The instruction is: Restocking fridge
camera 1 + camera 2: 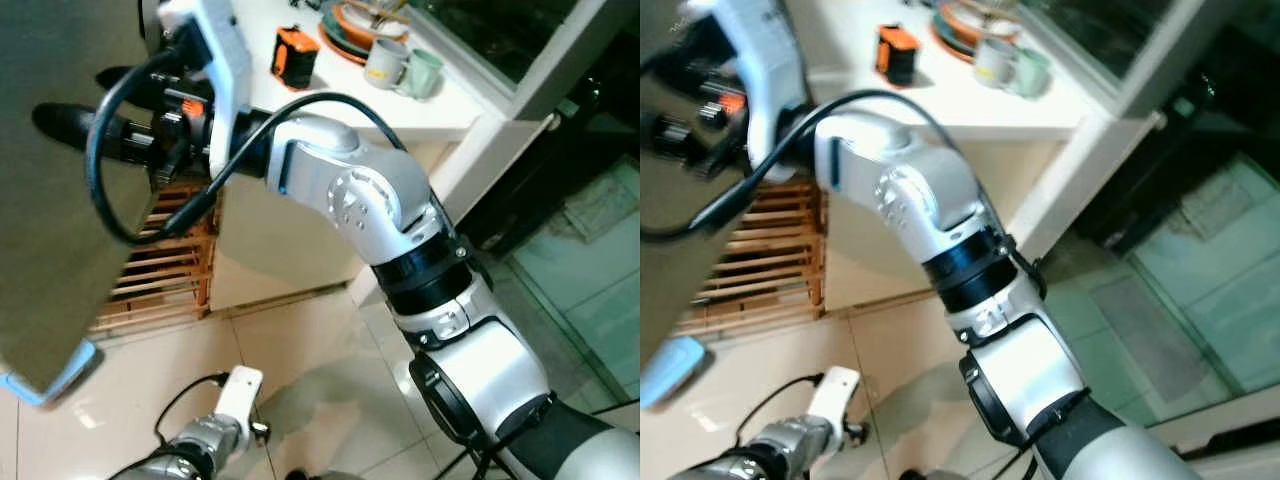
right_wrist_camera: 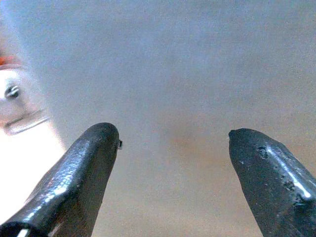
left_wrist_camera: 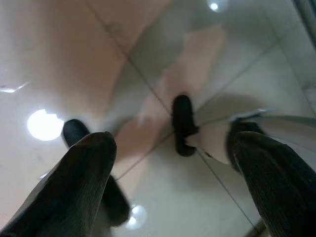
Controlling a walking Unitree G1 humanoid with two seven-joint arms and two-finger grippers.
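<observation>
A large grey-brown fridge door (image 1: 50,230) takes up the left side. My right arm (image 1: 350,190) reaches across to the left, and my right gripper (image 1: 85,100) is up against that panel. In the right wrist view the right gripper (image 2: 170,136) is open, with the flat grey surface close in front and nothing between its fingers. My left arm (image 1: 215,430) hangs low over the floor. The left gripper (image 3: 173,143) is open above the floor tiles.
A white counter (image 1: 440,110) at the back carries an orange and black object (image 1: 294,56), stacked plates (image 1: 355,30) and two mugs (image 1: 385,62). A slatted wooden crate (image 1: 165,265) stands under it. Glossy tiled floor (image 1: 300,340) lies below, and dark glass doors (image 1: 590,90) stand on the right.
</observation>
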